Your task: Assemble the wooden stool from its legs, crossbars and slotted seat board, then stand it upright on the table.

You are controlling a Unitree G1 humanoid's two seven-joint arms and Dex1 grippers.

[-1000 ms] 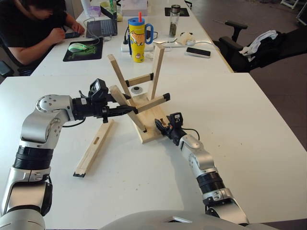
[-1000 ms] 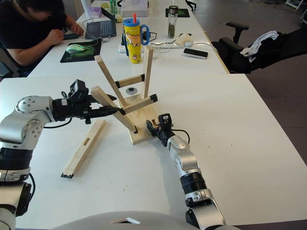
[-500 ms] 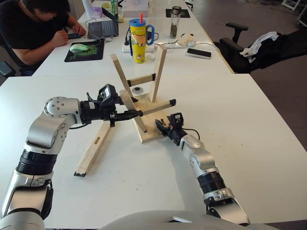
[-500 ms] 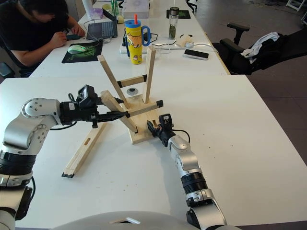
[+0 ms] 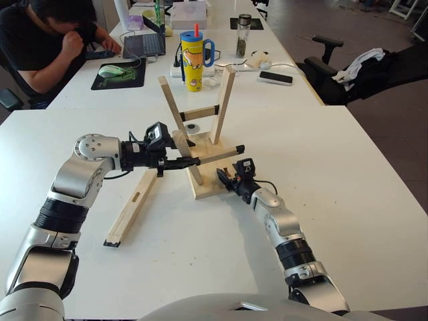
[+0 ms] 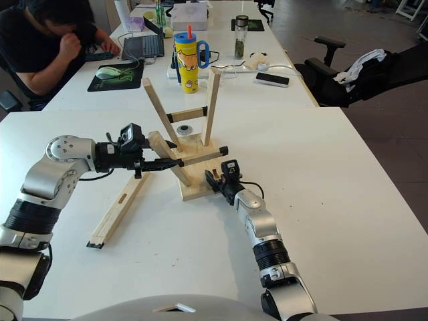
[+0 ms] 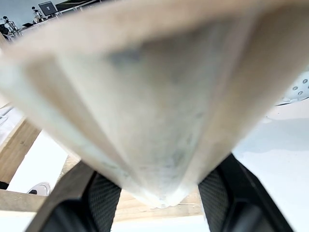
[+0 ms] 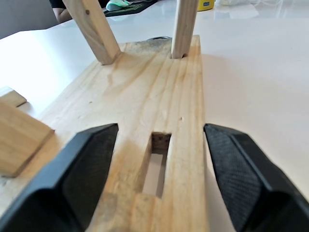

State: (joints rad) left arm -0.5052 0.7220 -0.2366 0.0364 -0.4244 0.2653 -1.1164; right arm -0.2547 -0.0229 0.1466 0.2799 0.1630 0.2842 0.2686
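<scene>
The stool's seat board (image 5: pixel 212 175) lies flat on the white bench (image 5: pixel 348 174), pale planks with a narrow slot cut in at its near end. Two upright legs (image 5: pixel 222 103) are planted in its far end, splayed apart at the top and tied by a short crossbar (image 5: pixel 198 112) with dark ends. My left gripper (image 5: pixel 187 161) comes in level from the left, jaws clamped on a third, held leg (image 5: pixel 180 142), which leans over the board with its lower end touching it; a thinner bar (image 5: pixel 219 154) with a black cap runs off from it to the right. My right gripper (image 5: pixel 227 180) sits at the board's near end, jaws on either side of the slot. A loose slotted bar (image 5: pixel 132 206) lies on the bench to the left, apart from the board. From the left wrist the held leg is a pale blur between the pads (image 7: pixel 104 198), and I can't see how it meets the thinner bar. A small dark round thing (image 5: pixel 191 126) beyond the board is too small to identify.
</scene>
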